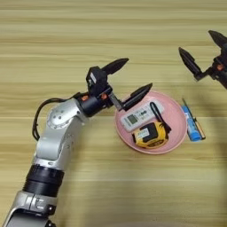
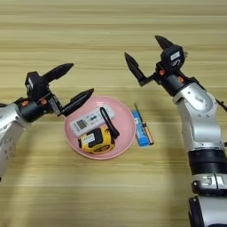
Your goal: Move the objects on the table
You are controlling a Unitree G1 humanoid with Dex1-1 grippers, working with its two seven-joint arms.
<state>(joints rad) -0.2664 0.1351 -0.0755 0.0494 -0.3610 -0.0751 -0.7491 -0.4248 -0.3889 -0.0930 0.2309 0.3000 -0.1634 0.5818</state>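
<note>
The broad light-brown wooden table [image 1: 111, 26] fills the frame. At centre, the round pink plate [image 1: 175, 116] holds the white remote and the yellow-and-black tape measure [image 1: 150, 135] with black strap; the blue cylindrical tube [image 1: 191, 125] lies just right of it, beside a thin stick. The left gripper [image 1: 128, 80], fingers spread, hovers at the plate's upper-left rim; the right gripper [image 2: 144, 55], also spread, hangs at upper right. A careless reach could snag the strap or tip the plate. No writing is legible.

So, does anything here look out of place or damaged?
Nothing looks damaged. The blue tube and a thin stick lie on the table just right of the pink plate, while the remote and tape measure sit inside it.
</note>
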